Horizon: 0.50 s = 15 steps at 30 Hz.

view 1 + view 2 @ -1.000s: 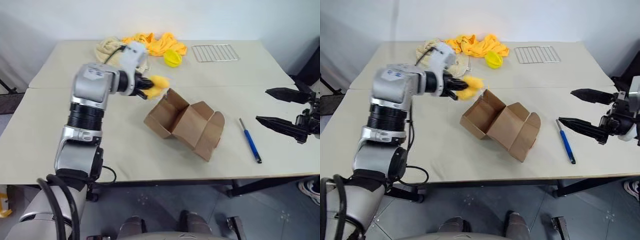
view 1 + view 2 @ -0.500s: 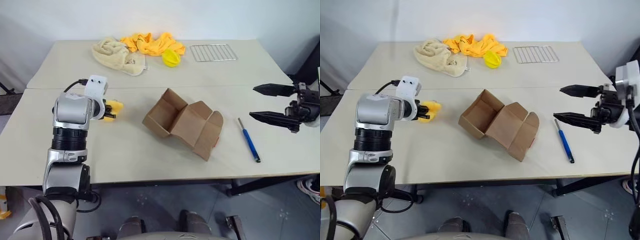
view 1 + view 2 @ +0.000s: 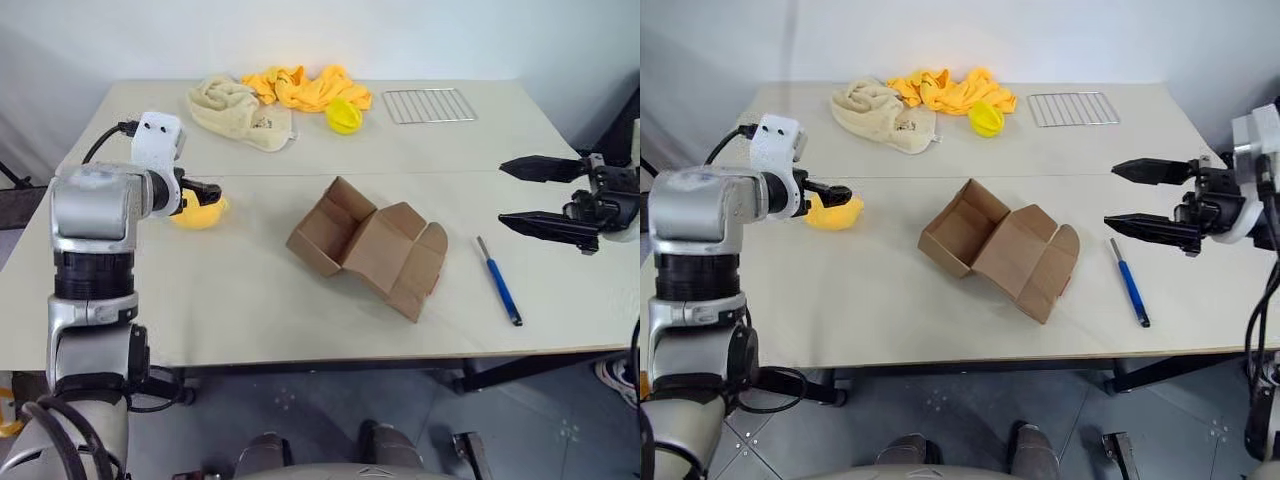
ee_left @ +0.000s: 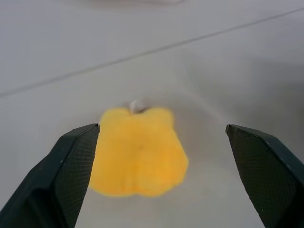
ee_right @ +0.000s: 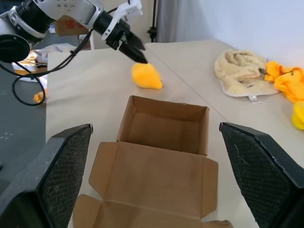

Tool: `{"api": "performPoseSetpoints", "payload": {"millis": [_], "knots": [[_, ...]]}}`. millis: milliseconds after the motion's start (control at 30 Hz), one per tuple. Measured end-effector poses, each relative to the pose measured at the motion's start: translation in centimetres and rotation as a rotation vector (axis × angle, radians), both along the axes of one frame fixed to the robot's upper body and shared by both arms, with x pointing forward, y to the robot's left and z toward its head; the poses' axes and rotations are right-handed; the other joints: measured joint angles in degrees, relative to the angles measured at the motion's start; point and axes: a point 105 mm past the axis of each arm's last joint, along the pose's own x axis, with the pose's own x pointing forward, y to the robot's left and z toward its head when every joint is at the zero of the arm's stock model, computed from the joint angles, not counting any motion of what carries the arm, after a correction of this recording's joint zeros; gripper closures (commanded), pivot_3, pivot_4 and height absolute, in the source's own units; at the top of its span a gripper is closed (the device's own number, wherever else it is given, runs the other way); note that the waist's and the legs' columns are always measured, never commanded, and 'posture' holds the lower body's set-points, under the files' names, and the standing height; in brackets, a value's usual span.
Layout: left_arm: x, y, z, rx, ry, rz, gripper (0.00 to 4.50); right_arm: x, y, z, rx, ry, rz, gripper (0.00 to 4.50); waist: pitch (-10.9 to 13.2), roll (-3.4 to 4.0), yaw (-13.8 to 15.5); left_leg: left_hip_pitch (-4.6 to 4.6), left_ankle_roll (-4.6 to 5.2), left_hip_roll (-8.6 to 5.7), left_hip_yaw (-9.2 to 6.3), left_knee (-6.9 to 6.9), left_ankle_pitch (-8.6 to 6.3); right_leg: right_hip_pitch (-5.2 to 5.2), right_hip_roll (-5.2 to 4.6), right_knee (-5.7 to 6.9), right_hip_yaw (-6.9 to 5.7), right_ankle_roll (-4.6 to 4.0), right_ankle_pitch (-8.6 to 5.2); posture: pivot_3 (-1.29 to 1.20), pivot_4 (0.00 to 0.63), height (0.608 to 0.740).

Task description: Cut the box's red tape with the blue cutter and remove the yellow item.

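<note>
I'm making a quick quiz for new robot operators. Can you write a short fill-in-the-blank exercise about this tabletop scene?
1. The yellow item lies on the table, ____ the box.
2. The left gripper has its fingers ____ above the yellow item.
3. The blue cutter lies on the table nearest the ____ gripper.
4. The box's flaps are ____.

Missing words: outside; open; right; open

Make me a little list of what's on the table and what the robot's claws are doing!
yellow item: lying on the table, out of the box
left claw: open, above the yellow item, not gripping
box: flaps open, empty inside
blue cutter: flat on the table, beside the box
right claw: open, holding nothing
far edge: beige towel, orange cloth, yellow ball, wire rack
</note>
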Motion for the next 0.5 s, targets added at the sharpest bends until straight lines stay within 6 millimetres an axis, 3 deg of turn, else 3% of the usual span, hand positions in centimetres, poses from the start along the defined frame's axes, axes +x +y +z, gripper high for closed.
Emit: {"api": "performPoseSetpoints", "payload": {"millis": [100,167,300,400,500], "knots": [[-1.5,1.8,-1.2,0.002,-0.026,-0.059,0.03,0.4,-0.4,0.1,0.009,0.000,-0.018,0.00,0.01,0.01,-0.98,0.00,-0.01,0.01,0.03,-0.04,0.00,-0.03,0.00,0.00,-0.01,0.00,0.00,0.00,0.150,0.740],[-2.5,1.1,-0.5,-0.089,-0.131,-0.171,0.03,0.4,-0.6,0.0,0.007,-0.002,-0.024,0.00,0.01,0.02,-1.03,-0.03,-0.02,0.02,0.03,0.02,-0.02,-0.03,-0.02,-0.01,-0.01,0.00,0.00,0.00,0.150,0.740],[-7.3,-0.5,0.0,-0.236,-0.279,-0.474,0.03,0.2,-1.2,-1.7,-0.030,0.025,-0.049,0.00,0.01,0.01,-0.91,0.00,-0.08,0.03,0.04,0.04,-0.06,0.00,-0.02,-0.02,-0.01,0.00,0.00,0.00,0.150,0.740],[-9.6,-0.2,-1.8,-0.260,-0.327,-0.566,0.03,0.0,-2.0,-3.9,-0.051,0.088,-0.073,0.00,0.01,0.01,-0.99,0.01,-0.08,0.04,0.05,0.06,-0.06,0.00,-0.02,0.02,-0.02,0.00,0.00,0.00,0.150,0.740],[-10.6,1.0,-4.0,-0.241,-0.237,-0.606,0.03,-0.5,-2.3,-4.7,-0.051,0.086,-0.072,0.00,0.01,0.03,-1.00,0.09,-0.08,0.04,0.05,0.07,-0.06,0.01,-0.01,0.10,0.00,-0.04,0.01,0.00,0.150,0.740]]}}
